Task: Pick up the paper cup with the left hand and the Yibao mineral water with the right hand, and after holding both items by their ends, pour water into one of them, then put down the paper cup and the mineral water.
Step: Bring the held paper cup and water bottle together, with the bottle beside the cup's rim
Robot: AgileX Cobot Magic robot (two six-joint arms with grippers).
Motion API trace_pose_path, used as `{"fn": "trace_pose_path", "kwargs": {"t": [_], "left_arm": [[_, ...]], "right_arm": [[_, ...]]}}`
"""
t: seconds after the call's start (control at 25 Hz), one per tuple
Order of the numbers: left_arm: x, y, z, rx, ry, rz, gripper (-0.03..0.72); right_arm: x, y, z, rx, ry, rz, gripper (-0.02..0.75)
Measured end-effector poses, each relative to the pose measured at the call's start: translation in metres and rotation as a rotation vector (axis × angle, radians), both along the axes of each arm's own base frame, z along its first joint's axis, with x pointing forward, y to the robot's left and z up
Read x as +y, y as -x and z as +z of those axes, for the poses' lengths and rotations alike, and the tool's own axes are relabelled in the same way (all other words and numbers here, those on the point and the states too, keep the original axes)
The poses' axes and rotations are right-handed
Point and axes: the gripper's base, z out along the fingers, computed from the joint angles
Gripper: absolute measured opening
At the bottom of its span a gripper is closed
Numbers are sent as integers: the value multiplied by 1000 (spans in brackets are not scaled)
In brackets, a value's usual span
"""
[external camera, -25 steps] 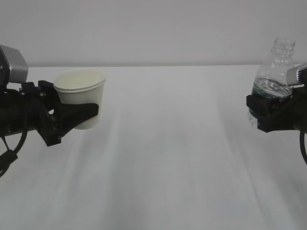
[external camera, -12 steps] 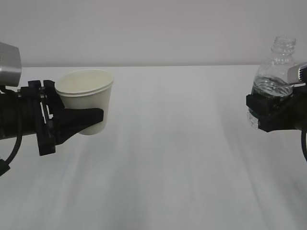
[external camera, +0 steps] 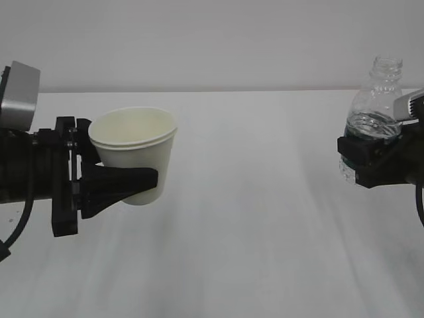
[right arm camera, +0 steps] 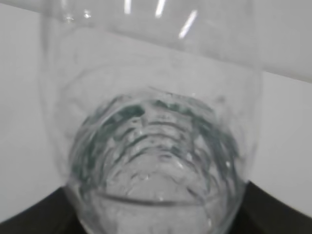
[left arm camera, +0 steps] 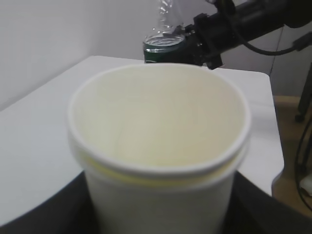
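While L tool point(external camera: 122, 185) clamps cup point(external camera: 134, 154), R tool point(external camera: 363, 165) grips bottle point(external camera: 374, 112).

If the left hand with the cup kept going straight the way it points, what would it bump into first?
Probably the Yibao mineral water held in the right hand; the left hand and its paper cup point at it across bare table, though depth is uncertain.

- Left tool point(external camera: 142, 180): reaching in level from the left edge, black fingers point(external camera: 126, 179) closed around the lower body of the paper cup point(external camera: 136, 149), held upright above the bench.
- Right tool point(external camera: 361, 159): reaching in level from the right edge, clamped around the middle of the Yibao mineral water point(external camera: 375, 116), held upright, well apart from the left.
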Motion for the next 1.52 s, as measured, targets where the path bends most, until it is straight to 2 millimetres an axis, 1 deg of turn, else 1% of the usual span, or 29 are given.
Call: {"fn": "trace_pose_path", "kwargs": {"t": [0.24, 0.4, 0.6, 0.8, 0.92, 1.16, 1.32, 1.52], "left_arm": [[1, 6, 15, -21, -18, 32, 427], [2, 10, 25, 0, 7, 46, 426], [1, 11, 27, 40, 25, 49, 426], [-6, 16, 26, 47, 6, 20, 426], [-8, 15, 22, 60, -13, 25, 426], [-10, 8, 2, 118, -37, 19, 425], [-12, 3, -6, 122, -16, 22, 425], [-15, -1, -22, 134, -13, -3, 424]], "right_arm": [[0, 0, 1, 0, 1, 5, 435], [1, 2, 6, -18, 8, 11, 435], [0, 5, 15, -45, 8, 7, 435], [-1, 8, 18, -29, 27, 3, 435], [-1, 9, 19, -33, 28, 4, 435], [-1, 9, 19, -33, 28, 5, 435], [0, 9, 19, -32, 32, 10, 435], [1, 9, 18, -32, 47, 28, 435]]}}
